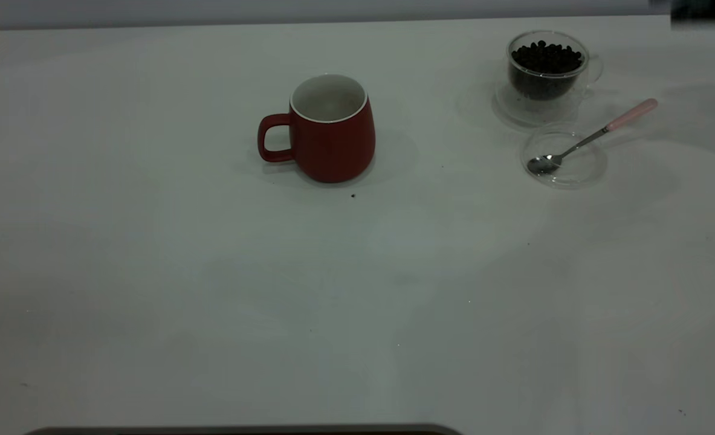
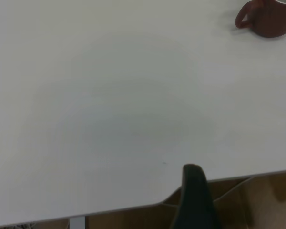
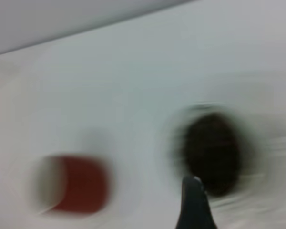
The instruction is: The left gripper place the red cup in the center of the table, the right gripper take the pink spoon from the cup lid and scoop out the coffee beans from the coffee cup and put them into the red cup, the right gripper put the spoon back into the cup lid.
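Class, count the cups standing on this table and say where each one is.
2. The red cup stands near the table's middle; the glass coffee cup, full of beans, stands at the far right, behind the lid.

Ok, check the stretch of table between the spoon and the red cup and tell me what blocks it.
Nothing visible does. The spoon lies with its bowl in the lid, in front of the coffee cup. Only bare table lies between it and the red cup.

Only one dark, tapering finger with a rounded tip is showing of the left claw (image 2: 194, 198); the right claw (image 3: 194, 202) is showing the same.
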`<state>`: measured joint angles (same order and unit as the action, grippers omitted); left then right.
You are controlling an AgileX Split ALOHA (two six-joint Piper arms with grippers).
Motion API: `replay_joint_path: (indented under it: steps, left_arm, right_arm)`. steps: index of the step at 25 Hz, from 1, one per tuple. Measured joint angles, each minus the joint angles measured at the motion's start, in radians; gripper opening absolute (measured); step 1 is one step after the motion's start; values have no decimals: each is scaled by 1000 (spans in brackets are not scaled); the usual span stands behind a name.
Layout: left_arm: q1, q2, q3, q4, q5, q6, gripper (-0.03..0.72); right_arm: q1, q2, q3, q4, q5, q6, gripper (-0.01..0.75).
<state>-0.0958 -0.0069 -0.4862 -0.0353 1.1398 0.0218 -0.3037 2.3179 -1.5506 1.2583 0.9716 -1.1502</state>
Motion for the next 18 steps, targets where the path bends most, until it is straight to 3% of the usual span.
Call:
replay_joint_path:
  steps: [4,10,18]
  left_arm:
    - [0,0,0,0,0,1,587]
    - [0,0,0,0,0,1,587]
    - [0,0,0,0,0,1,587]
  right_arm:
    - [135,-231,1,-358,186,230,563]
    - [316,-673,118,-878,240,648,563]
    - [334,-1172,592,-1150,252,977,563]
